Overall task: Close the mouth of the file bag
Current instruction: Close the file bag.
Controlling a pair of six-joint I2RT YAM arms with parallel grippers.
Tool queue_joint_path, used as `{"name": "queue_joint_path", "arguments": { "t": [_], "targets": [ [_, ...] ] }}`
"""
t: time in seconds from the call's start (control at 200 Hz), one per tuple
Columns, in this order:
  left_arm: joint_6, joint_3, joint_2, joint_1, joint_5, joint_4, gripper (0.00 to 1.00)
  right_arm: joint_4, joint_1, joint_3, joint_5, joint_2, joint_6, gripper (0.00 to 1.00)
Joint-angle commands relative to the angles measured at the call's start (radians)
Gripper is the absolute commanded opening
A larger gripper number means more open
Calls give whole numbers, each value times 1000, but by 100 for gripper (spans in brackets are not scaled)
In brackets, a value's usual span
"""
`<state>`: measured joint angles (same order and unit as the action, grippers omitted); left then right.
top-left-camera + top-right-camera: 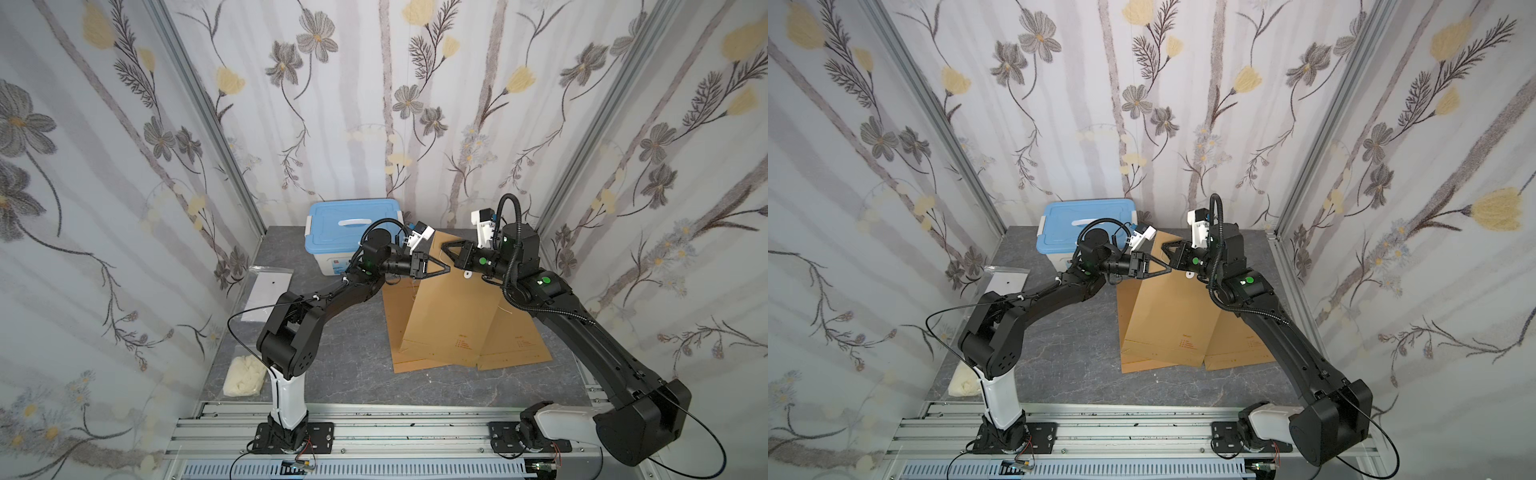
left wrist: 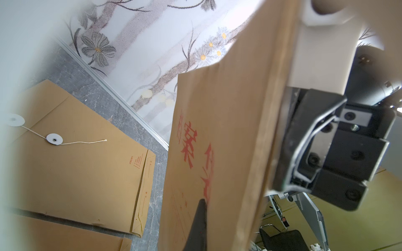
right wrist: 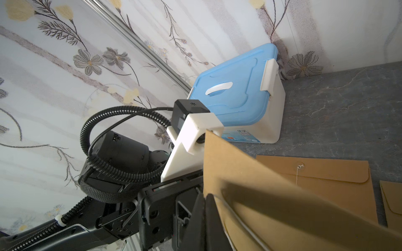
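Brown kraft paper is pinched in both claws. The left claw [image 1: 446, 270] has its black fingers drawn together on a side edge of the file bag [image 1: 440, 316]. The right claw [image 1: 444, 246] is likewise clamped tight on the bag's upper part, its tip just above the left one's and almost meeting it in both top views. From the left wrist, one dark finger [image 2: 199, 228] lies flat on the bag's front, just below the red printed characters [image 2: 188, 143]. From the right wrist, the bag's edge runs down into the seam between the fingers [image 3: 212, 221]. The file bag hangs raised and tilted between the two arms, with its top end at the claws and its lower end down near the flat envelopes. A white disc [image 1: 467, 274] shows on the side facing the right arm; whether the flap is folded shut I cannot tell. Under and beside the bag, more brown envelopes [image 1: 519, 332] lie flat on the grey marbled table [image 1: 340, 353], one of them with a loose string [image 2: 82, 142] trailing from its white discs. Behind the left arm stands a white box with a blue lid [image 1: 340, 232]. Near the left wall lie a clear sleeve holding a white sheet [image 1: 266, 295] and a pale lumpy bag [image 1: 245, 376].
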<state>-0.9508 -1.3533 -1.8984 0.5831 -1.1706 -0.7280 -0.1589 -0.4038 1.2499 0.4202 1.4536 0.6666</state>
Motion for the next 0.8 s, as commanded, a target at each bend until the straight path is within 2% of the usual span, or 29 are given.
{"name": "queue_joint_path", "arguments": {
  "t": [0.0,0.36,0.794],
  "targets": [
    [-77,8,-3,-7,7,-138,0,85,-15,-11,12,5,31,0],
    [-202,36,-34,-34,38,-304,0,185,-84,-41,51,32,77,0],
    [-331,67,-50,-70,72,-481,0,254,-105,-115,80,30,114,0]
  ]
}}
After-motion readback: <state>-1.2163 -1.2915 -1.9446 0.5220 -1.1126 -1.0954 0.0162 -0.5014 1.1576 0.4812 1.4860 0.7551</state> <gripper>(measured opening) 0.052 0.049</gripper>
